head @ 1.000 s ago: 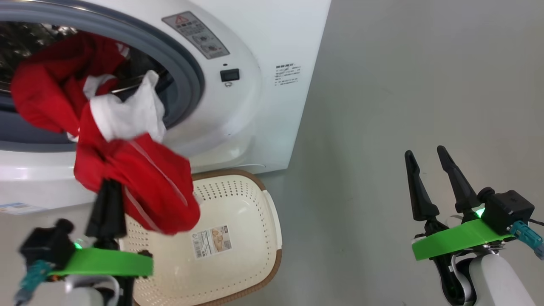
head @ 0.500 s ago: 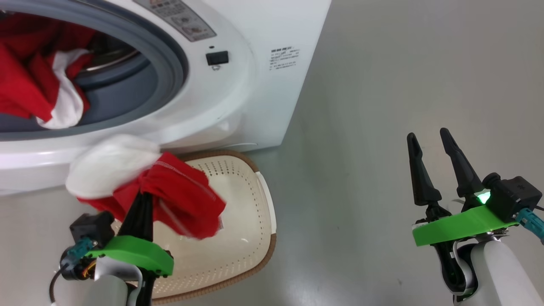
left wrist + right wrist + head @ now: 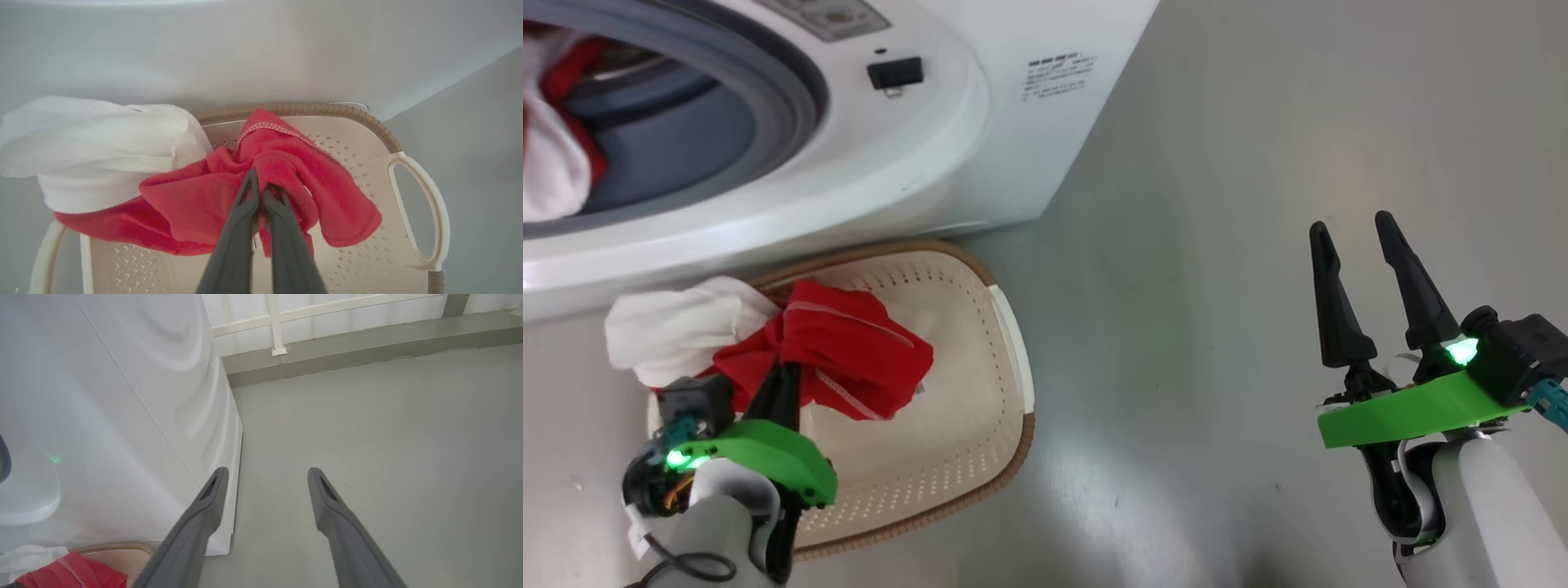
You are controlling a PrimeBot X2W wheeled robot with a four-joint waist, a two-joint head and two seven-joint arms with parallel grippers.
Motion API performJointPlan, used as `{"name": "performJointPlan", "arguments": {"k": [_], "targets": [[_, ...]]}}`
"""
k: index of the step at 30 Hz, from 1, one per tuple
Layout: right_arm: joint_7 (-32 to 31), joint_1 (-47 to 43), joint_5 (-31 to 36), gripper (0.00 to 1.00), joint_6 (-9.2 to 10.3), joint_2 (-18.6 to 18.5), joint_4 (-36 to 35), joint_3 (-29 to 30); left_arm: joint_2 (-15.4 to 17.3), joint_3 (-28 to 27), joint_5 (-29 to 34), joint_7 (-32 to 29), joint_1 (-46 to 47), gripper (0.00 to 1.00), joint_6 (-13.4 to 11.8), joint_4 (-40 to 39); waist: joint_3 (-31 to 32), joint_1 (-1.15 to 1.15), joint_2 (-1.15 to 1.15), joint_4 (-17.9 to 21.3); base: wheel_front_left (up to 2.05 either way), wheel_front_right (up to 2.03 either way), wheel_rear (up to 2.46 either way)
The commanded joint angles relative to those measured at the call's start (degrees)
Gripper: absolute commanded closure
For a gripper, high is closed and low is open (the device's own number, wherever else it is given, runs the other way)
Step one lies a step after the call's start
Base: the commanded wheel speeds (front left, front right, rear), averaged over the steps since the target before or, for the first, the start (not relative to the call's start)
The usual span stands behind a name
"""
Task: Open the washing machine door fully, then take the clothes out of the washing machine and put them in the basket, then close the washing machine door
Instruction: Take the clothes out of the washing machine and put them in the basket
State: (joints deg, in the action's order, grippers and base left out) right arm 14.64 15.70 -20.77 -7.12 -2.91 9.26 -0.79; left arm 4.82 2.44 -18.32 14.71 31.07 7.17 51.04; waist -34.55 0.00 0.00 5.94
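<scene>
Your left gripper (image 3: 258, 185) has its two dark fingers pressed together. They are pinching a red and white garment (image 3: 849, 359) in the middle of its red part. The garment hangs over the cream basket (image 3: 956, 433). The red part is above the inside of the basket. The white part sticks out over the brown rim at the far left corner. You cannot tell if the cloth touches the basket's bottom.

The basket sits on the grey floor (image 3: 1217, 269), just in front of the white washing machine (image 3: 980, 155). Its far rim is close to the machine's front.

The round mouth of the machine, with its grey rubber ring (image 3: 800, 82), is uncovered. Inside it, at the left edge of the head view, lies more red and white cloth (image 3: 551, 163).

Your right gripper (image 3: 1352, 227) is off to the right, over bare floor and well apart from the basket. Its two fingers are spread wide, with nothing between them.
</scene>
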Motion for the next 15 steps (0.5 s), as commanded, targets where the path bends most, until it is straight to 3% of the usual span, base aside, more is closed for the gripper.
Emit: {"name": "performJointPlan", "arguments": {"k": [1, 13, 15], "targets": [[0.36, 0.45, -0.27, 0.0, -0.36, 0.03, -1.53, -1.02, 1.73, -0.58, -0.58, 0.29, 0.49, 1.0, 0.32, 1.18, -2.74, 0.0, 0.0, 0.86, 0.0, 0.0, 0.0], [0.36, 1.83, 0.23, 0.0, -0.36, 0.03, -2.64, -0.26, 2.35, 1.1, -5.44, 0.29, 4.86, 0.98, 0.32, 5.83, -5.98, 0.0, 0.0, 0.62, 0.0, 0.0, 0.0], [0.36, 1.94, 0.35, 0.0, -0.36, 0.03, -2.57, -0.18, 2.31, 0.68, -5.91, 0.29, 5.17, 0.67, 0.32, 5.74, -5.95, 0.0, 0.0, 0.46, 0.0, 0.0, 0.0]]}}
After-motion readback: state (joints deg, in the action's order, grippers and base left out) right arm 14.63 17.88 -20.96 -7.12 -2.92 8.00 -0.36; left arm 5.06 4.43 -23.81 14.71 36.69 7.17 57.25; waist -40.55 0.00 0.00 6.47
